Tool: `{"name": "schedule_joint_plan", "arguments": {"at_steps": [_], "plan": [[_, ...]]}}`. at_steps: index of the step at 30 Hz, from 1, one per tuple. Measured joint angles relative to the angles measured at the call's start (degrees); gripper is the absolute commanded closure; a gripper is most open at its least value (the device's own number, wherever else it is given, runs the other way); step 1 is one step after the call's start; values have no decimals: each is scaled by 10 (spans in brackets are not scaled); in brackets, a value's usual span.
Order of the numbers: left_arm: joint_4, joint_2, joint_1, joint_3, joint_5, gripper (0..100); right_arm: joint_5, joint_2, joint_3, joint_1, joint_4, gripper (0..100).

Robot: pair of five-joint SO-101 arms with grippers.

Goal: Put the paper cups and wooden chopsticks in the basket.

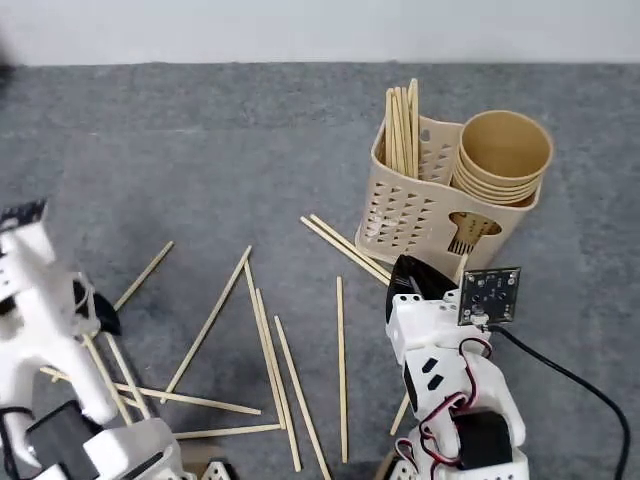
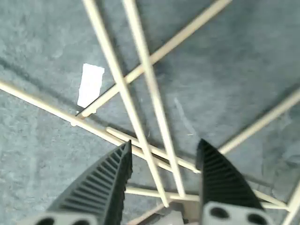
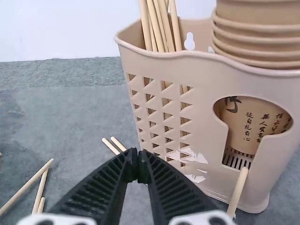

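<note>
Chopsticks (image 1: 266, 342) lie scattered over the grey mat (image 1: 200, 150), fanning away from the basket (image 1: 400, 225) toward my left arm. The paper cups (image 1: 505, 150) sit nested in the basket's round compartment, with a bundle of sticks (image 1: 402, 125) upright in the slot beside them.

My left gripper (image 2: 165, 144) is the one over the pile, well apart from the basket, with its jaws spread wide and nothing held. Two sticks (image 2: 123, 91) run straight out between the jaws, their long axis along the gripper's own reach, so closing would pinch across their width. Other sticks cross them at an angle, and I judge they could get dragged along.

My right gripper (image 3: 137, 159) sits just in front of the basket, jaws pressed together on nothing. Nearest it, a pair (image 1: 345, 248) lies at the basket's foot, slanting away from the front wall. I'd leave that pair to the right arm.
</note>
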Motion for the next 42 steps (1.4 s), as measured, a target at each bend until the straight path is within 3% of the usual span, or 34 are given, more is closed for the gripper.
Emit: {"name": "schedule_joint_plan", "arguments": {"at_steps": [5,22,33,42], "plan": [[-47,0,-9,77,-11,754,0,0,0,0,0,990],[-180,0,-9,176,-20,761,0,0,0,0,0,990],[-192,104,28,135,-23,985,0,0,0,0,0,990],[-185,129,69,110,-21,987,0,0,0,0,0,990]]}}
